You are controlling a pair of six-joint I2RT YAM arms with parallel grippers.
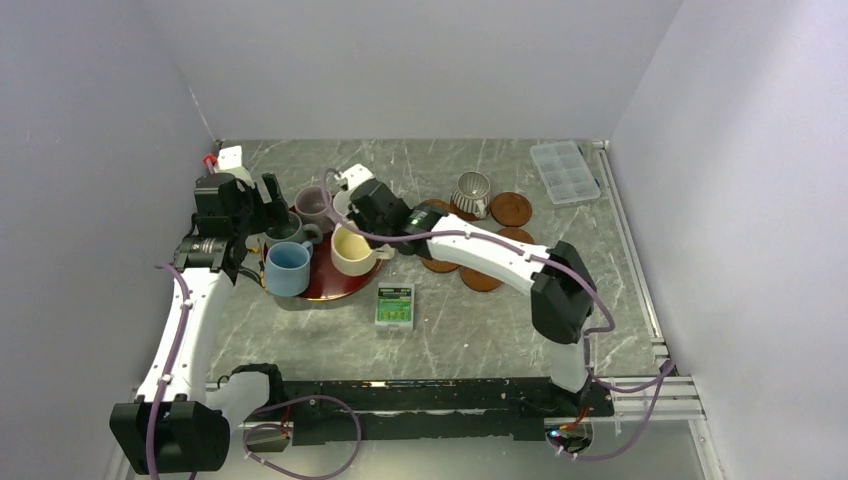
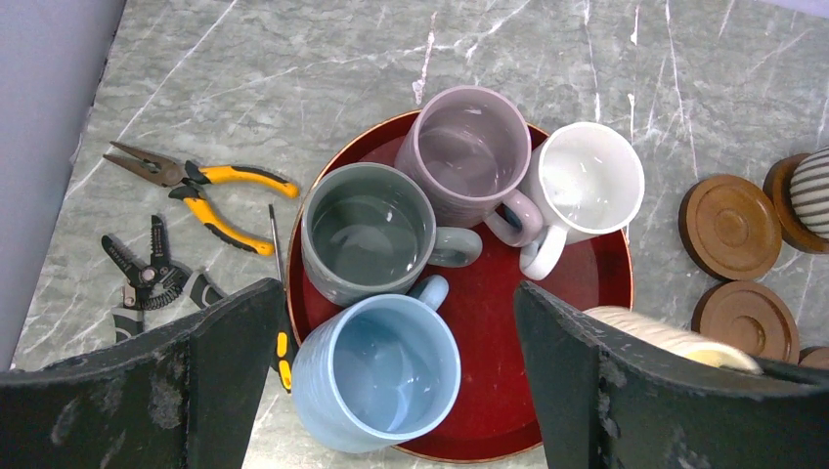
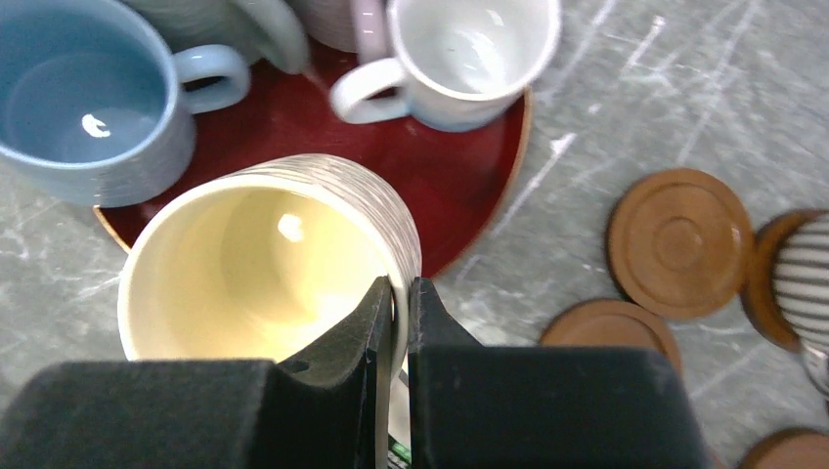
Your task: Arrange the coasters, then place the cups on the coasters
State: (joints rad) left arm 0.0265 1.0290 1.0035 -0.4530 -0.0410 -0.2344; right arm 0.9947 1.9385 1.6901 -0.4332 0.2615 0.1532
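The right arm (image 1: pixel 500 255) reaches forward and left across the table with its elbow bent and its wrist tipped down over the near right edge of the tray (image 3: pixel 459 186). The right gripper (image 3: pixel 399 298) is pinched on the rim of the cream cup (image 3: pixel 254 264), one finger inside the wall and one outside. The cup's base is clear of the tray. Beyond the fingers, the blue cup (image 3: pixel 78 98) to the left and the white cup (image 3: pixel 469 44) ahead are both cut off by the frame. To the right lie three coasters (image 3: pixel 679 244), and the striped cup (image 3: pixel 807 274) stands on a fourth at the edge of view.

The left arm (image 1: pixel 185 320) rises along the left side and bends over the tray. The left gripper (image 2: pixel 396 303) is spread wide, grasping nothing, directly above the blue cup. Ahead of it stand the grey-green cup (image 2: pixel 367 234) and the mauve cup (image 2: pixel 474 147). Its right finger (image 2: pixel 587 381) hides most of the cream cup. Pliers (image 2: pixel 196 191) lie to its left.

The print on a green box (image 1: pixel 394 305) near the right gripper is too small to read.
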